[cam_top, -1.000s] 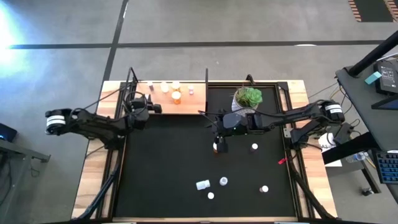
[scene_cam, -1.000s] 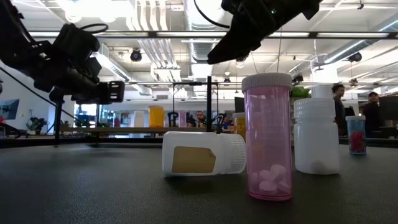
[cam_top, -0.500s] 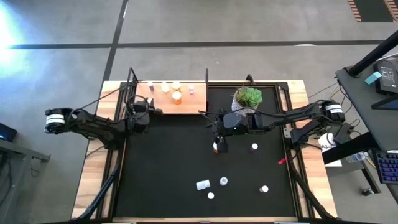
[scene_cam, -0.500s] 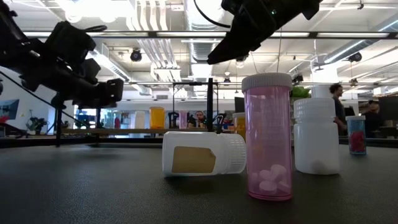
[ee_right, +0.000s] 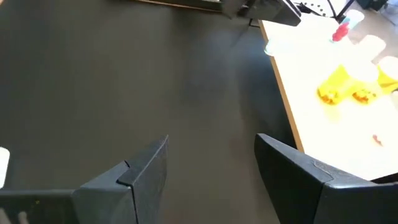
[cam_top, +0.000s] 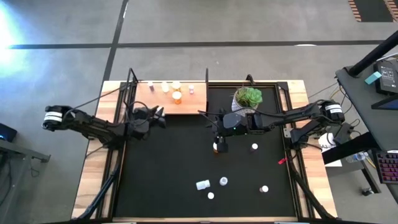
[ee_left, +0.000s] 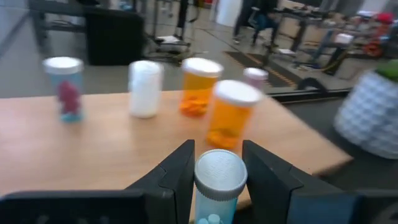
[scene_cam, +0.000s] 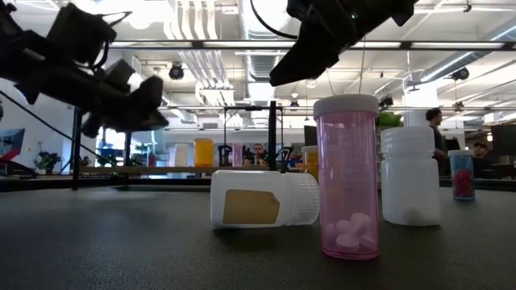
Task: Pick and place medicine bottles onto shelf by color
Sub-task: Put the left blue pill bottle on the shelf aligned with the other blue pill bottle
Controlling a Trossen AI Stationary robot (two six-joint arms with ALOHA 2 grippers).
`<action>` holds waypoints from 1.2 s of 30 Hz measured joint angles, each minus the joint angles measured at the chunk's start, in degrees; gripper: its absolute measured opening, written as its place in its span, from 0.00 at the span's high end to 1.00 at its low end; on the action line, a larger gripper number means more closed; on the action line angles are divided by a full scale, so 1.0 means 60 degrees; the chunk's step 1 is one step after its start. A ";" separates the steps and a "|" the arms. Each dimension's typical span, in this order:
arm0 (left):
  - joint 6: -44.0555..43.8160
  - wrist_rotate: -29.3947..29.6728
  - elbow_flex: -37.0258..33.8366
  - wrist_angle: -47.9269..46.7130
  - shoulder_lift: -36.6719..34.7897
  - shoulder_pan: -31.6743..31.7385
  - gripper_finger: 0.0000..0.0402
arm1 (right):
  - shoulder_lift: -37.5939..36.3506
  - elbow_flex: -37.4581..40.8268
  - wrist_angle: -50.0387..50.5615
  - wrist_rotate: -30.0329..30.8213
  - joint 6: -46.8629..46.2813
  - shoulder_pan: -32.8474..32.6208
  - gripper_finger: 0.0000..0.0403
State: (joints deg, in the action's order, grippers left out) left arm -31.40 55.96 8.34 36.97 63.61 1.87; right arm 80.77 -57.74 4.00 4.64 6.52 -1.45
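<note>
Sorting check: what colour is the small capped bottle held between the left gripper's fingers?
Pale blue bottle, white cap; left wrist view shows it best.

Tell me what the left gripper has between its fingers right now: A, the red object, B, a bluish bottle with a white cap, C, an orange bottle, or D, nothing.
B: in the left wrist view the left gripper is shut on a bluish bottle with a white ribbed cap, facing the bottles already standing on the shelf.

The lower body of the bluish bottle (ee_left: 218,186) between the left gripper's jaws is running off the left wrist picture's edge. Beside the white pot (ee_left: 374,112), itself cut off, the shelf's (ee_left: 112,149) farthest bottle (ee_left: 255,76) is blurring beyond telling its colour.
</note>
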 joint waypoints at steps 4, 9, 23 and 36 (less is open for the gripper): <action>0.0310 -0.0004 0.0471 -0.0001 0.0017 -0.0676 0.73 | 0.0000 0.0000 0.0000 -0.0004 -0.0613 0.0000 0.43; 0.1768 0.0239 0.1295 -0.0066 0.0164 -0.1112 0.73 | 0.0000 0.0000 0.0001 -0.0012 -0.1420 0.0000 0.43; 0.0034 0.1379 0.4364 -0.6746 0.0532 -0.1126 0.73 | 0.0000 0.0000 -0.0002 -0.0007 -0.1834 0.0000 0.43; -0.2196 0.0184 0.4902 -0.9865 0.0561 -0.0217 0.73 | 0.0000 0.0004 -0.0002 -0.0007 -0.1838 0.0000 0.43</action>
State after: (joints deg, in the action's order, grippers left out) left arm -44.58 57.07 37.75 -22.22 66.98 0.57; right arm 80.77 -57.71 3.99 4.60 -4.51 -1.45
